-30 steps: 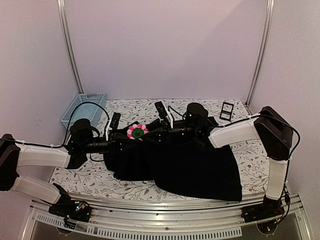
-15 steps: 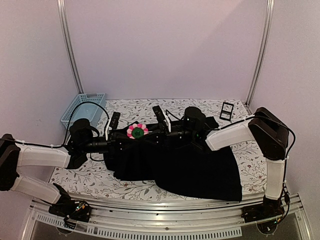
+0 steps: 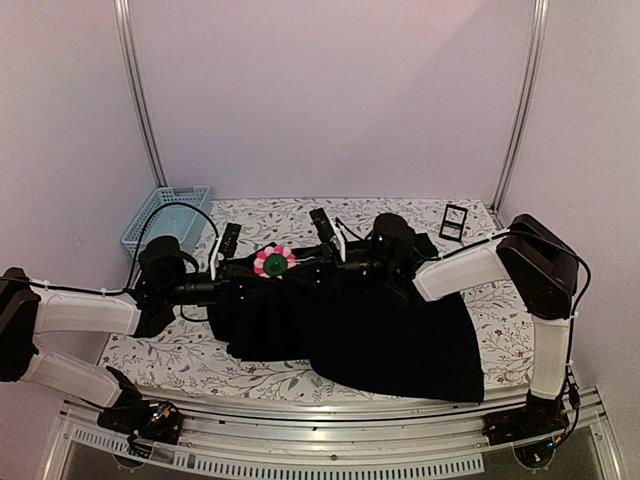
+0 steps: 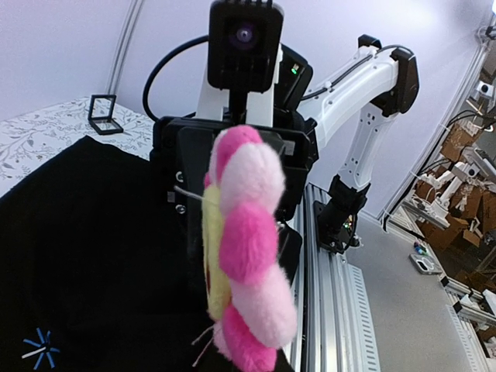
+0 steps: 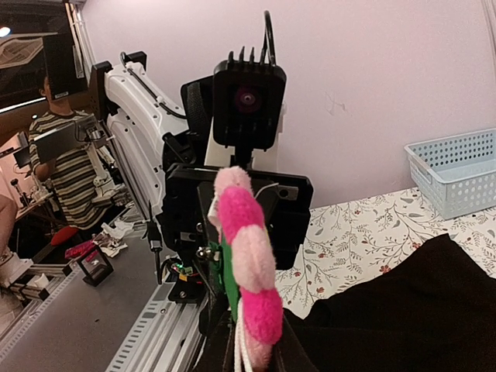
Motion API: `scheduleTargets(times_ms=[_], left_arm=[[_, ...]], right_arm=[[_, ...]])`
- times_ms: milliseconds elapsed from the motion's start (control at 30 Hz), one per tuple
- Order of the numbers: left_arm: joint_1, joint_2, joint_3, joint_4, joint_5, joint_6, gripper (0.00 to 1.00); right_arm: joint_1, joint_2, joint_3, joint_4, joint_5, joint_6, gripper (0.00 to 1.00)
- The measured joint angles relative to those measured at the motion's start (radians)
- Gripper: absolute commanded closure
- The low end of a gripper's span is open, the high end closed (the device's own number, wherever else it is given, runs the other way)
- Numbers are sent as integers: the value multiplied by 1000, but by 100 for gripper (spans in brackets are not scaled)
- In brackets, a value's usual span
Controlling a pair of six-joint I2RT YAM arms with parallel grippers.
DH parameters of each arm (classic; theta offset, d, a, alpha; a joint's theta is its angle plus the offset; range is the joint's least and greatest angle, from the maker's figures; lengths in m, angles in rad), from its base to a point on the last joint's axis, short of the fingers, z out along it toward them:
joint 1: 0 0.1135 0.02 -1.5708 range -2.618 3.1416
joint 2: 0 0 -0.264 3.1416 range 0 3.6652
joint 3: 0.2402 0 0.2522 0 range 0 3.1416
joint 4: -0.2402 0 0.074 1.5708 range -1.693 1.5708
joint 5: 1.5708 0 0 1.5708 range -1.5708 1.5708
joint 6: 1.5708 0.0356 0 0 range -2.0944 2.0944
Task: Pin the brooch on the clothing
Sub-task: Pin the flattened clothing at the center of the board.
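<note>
In the left centre of the top view, the left gripper is pressed together, it seems on the back of the brooch, which stands upright just above the upper edge of the clothing. Just right of it the right gripper faces the flower; whether its jaws pinch anything I cannot tell. The danger, I think, is that the thick petals hide the needle, so it may miss the fabric, or the brooch may slip and fall. A blue basket in the upper left and a small black stand in the upper right are well apart and block nothing.
</note>
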State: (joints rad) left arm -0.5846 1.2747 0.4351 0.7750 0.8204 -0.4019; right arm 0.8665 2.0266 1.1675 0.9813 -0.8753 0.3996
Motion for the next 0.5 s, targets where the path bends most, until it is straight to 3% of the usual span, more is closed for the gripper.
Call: scheduleTargets(times_ms=[133, 500], left_arm=[[0, 0, 2, 0, -2, 0, 100], [4, 0, 2, 24, -5, -35, 86]], right_arm=[[0, -3, 0, 6, -8, 6, 100], [4, -2, 0, 7, -15, 18, 100]])
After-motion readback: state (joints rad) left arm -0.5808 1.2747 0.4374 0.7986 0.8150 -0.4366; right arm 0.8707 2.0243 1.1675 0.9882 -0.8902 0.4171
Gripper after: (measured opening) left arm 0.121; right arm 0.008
